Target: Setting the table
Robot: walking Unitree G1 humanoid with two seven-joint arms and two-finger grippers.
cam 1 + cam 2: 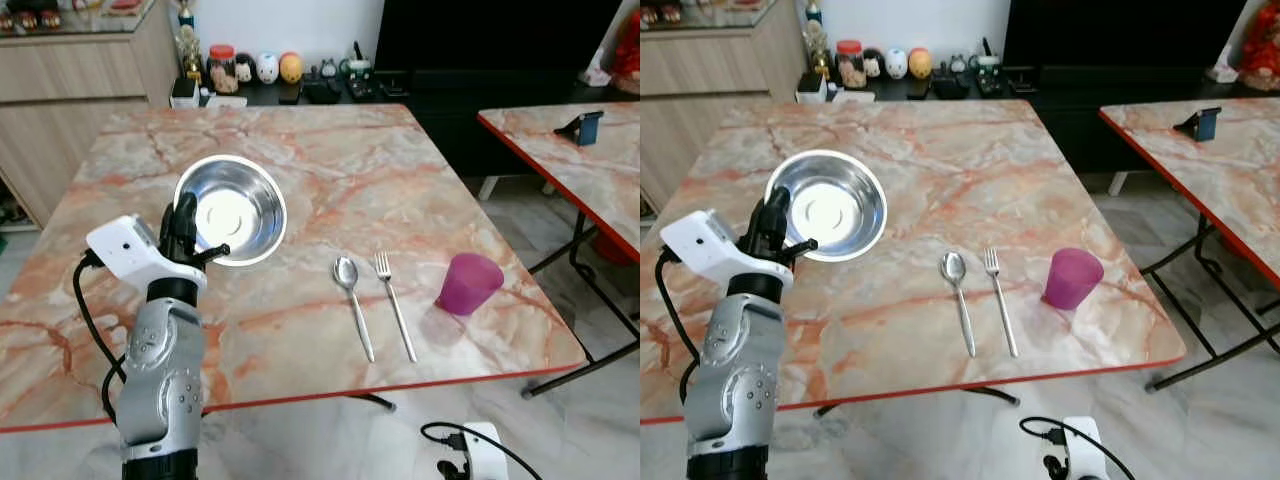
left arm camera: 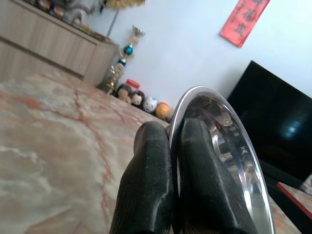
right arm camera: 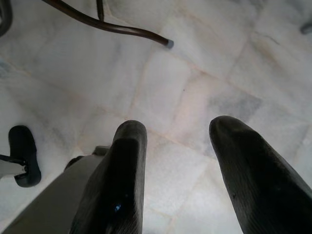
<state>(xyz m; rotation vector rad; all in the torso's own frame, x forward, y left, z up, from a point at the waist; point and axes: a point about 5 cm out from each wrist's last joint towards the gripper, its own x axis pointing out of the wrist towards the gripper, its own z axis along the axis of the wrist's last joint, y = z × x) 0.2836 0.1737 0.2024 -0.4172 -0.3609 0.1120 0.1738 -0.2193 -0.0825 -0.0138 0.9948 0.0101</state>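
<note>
Our left gripper [image 2: 170,146] pinches the rim of the steel bowl [image 1: 232,208], fingers closed tight on it, holding it tilted over the marble table [image 1: 330,160]. Right of the bowl we see a spoon [image 1: 352,302], then a fork [image 1: 394,302] beside it, then a purple cup [image 1: 468,283] farthest off. Our right gripper [image 3: 178,161] hangs with fingers apart over floor tiles.

The left arm [image 1: 160,370] rises upright, its white wrist at the top, and the left gripper [image 1: 183,225] points toward twelve o'clock with both black fingers [image 2: 146,190] pinched together on the rim of a steel bowl [image 1: 240,205]. The right gripper [image 3: 178,180] hangs low, pointing down at the floor, fingers spread apart.
</note>
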